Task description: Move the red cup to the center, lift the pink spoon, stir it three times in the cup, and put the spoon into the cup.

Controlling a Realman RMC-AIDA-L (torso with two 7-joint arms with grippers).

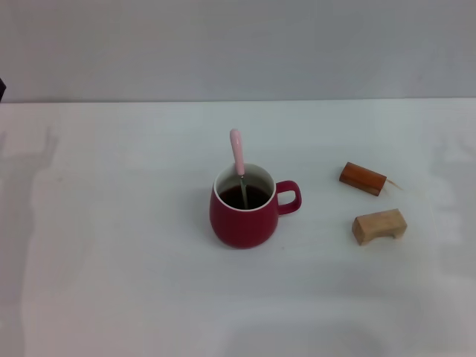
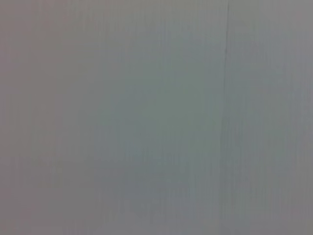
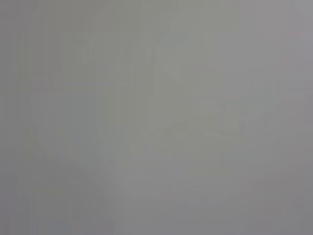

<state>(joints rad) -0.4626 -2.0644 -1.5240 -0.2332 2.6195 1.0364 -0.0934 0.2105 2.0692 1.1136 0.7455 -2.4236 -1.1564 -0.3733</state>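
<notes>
The red cup (image 1: pixel 244 216) stands upright near the middle of the white table, its loop handle pointing right, with dark liquid inside. The pink spoon (image 1: pixel 237 155) stands in the cup, its metal end in the liquid and its pale pink handle leaning up over the far rim. Neither gripper shows in the head view. Both wrist views show only a plain grey surface.
A reddish-brown wooden block (image 1: pixel 364 178) lies to the right of the cup. A pale wooden arch-shaped block (image 1: pixel 379 225) lies just in front of it. The table's far edge meets a grey wall (image 1: pixel 238 44).
</notes>
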